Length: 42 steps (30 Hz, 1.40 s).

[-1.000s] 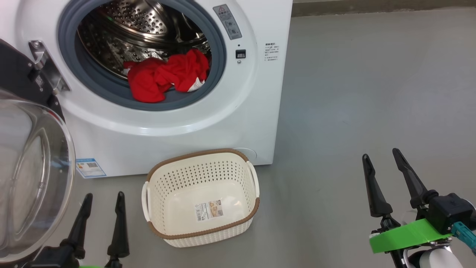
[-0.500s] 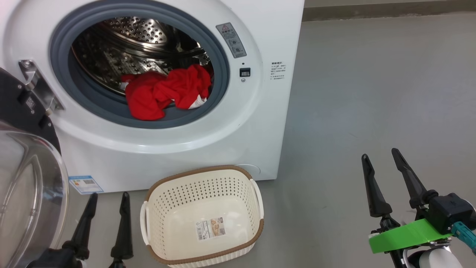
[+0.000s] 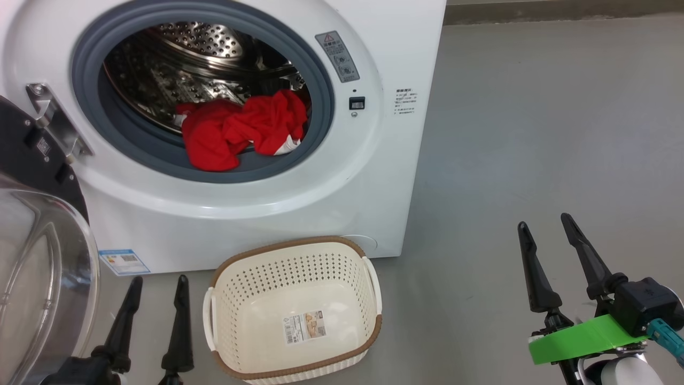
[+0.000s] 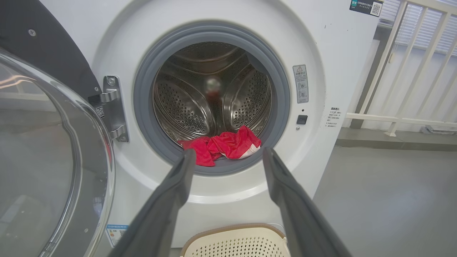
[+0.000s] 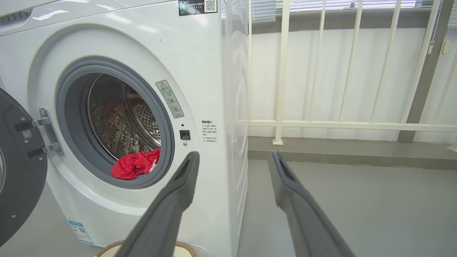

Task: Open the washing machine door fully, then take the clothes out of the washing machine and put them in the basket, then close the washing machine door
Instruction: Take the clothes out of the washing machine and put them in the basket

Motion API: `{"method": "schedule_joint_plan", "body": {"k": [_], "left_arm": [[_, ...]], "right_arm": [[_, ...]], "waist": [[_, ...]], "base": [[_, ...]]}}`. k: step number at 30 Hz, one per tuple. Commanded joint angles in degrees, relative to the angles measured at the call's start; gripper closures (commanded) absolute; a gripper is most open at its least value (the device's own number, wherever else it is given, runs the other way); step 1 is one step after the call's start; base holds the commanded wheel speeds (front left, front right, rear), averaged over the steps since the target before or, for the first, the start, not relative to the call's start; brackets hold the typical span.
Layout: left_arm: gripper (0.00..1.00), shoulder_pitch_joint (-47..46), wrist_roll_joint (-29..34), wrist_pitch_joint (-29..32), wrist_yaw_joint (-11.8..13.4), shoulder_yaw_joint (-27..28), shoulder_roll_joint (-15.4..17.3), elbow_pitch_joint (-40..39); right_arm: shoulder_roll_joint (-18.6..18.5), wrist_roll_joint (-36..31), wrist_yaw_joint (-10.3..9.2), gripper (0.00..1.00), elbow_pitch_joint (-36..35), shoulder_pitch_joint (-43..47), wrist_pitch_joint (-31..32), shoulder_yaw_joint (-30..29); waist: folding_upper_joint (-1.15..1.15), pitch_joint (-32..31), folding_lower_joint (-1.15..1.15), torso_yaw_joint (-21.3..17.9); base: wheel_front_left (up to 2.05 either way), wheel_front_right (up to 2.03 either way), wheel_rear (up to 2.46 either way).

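The white washing machine [image 3: 374,48] [image 4: 332,64] [image 5: 210,53] stands with its round door [image 3: 37,278] [image 4: 43,153] [image 5: 14,171] swung open to the left. Red clothes [image 3: 240,131] [image 4: 221,145] [image 5: 134,165] lie bunched at the front lip of the steel drum. On the floor in front of the machine sits the cream basket [image 3: 293,307] [image 4: 235,242], with nothing in it. My left gripper [image 3: 159,286] [image 4: 228,157] is open at the lower left, between door and basket. My right gripper [image 3: 542,227] [image 5: 232,160] is open at the lower right, over bare floor.
Grey floor [image 3: 534,133] stretches to the right of the machine. A white railing [image 5: 339,125] on a low kerb runs behind it. The open door's glass bowl bulges close to my left gripper.
The head camera has shifted, so the machine and basket sit lower and a little to the right in the picture. Both grippers stay open; the clothes have not moved.
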Motion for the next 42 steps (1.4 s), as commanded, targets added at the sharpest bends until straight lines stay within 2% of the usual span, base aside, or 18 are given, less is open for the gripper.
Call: {"method": "schedule_joint_plan", "body": {"k": [1, 19, 30, 42], "left_arm": [[0.00, -1.74, -0.34, -0.35, 0.27, 1.86, 0.80, -1.69], [0.00, -2.04, -1.80, -0.12, 0.95, 1.49, 0.51, -1.49], [0.00, -6.96, -2.99, -0.10, 0.84, 0.47, -0.33, -1.20], [0.00, -17.68, -2.77, -0.78, 0.87, 0.31, -0.58, 3.48]], "right_arm": [[-0.20, 0.26, 0.36, 0.00, -1.40, -1.69, -0.37, 1.30], [-0.20, 0.25, 0.36, 0.00, -1.52, -1.62, -0.37, 1.47], [-0.20, -0.75, 0.36, 0.00, -2.68, -3.05, -0.37, 1.52], [-0.20, -1.99, 0.36, 0.00, -4.28, -5.86, -0.37, 1.43]], "waist": [[0.00, 0.02, 0.00, 0.00], [0.00, 0.10, 0.00, 0.53], [0.00, 5.27, 0.00, 2.62], [0.00, 13.47, 0.00, 4.08]], "base": [[0.00, 0.00, 0.00], [0.00, 0.00, 0.00], [0.00, 0.00, 0.00], [0.00, 0.00, 0.00]]}}
